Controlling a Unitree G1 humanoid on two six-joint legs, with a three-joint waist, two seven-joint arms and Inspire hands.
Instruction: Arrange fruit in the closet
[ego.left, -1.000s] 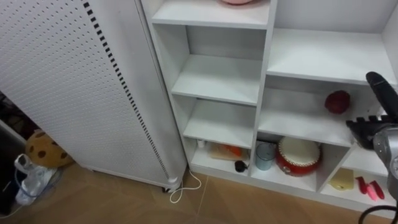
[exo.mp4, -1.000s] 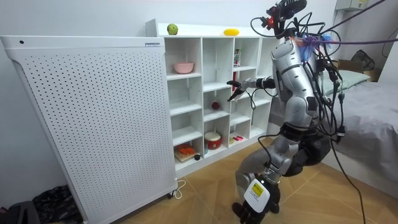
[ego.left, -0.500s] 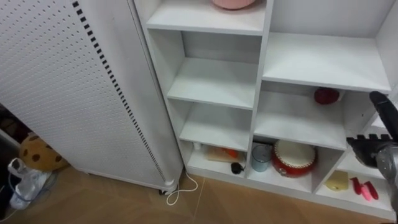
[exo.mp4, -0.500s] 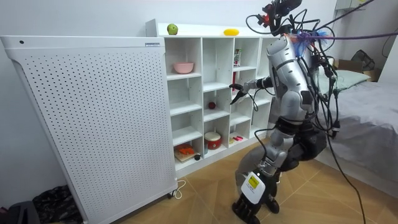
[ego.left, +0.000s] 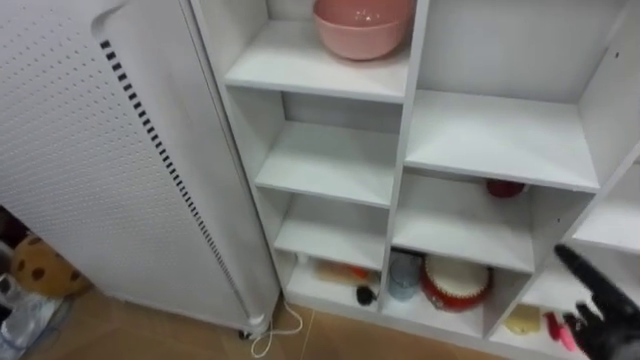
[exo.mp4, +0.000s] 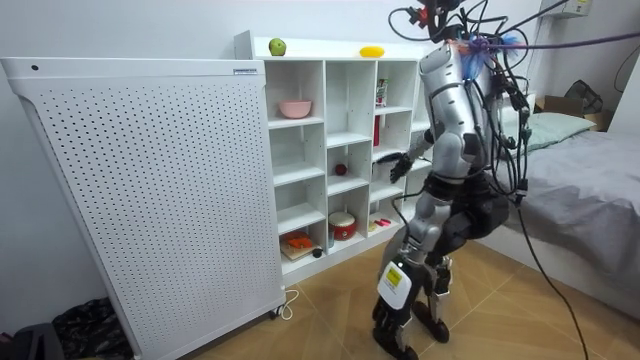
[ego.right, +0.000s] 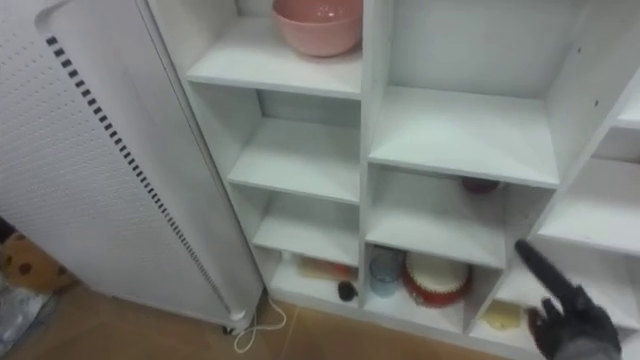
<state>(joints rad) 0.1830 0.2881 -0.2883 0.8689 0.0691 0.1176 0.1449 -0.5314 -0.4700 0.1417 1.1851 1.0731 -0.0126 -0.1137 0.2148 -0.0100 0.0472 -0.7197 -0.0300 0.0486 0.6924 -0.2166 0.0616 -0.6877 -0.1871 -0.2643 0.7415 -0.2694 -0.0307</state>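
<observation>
White cubby closet (ego.left: 408, 120) along the wall, perforated white panel (ego.left: 80, 150) on its left. Robot's right hand (ego.left: 600, 300) hangs low right, fingers straight, holding nothing. The dark red round fruit (ego.left: 505, 187) sits up-left of it, farther back in the middle cubby.

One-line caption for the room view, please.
Robot stands before the white shelf unit, right hand held toward its compartments; a green apple and a yellow fruit sit on top.
</observation>
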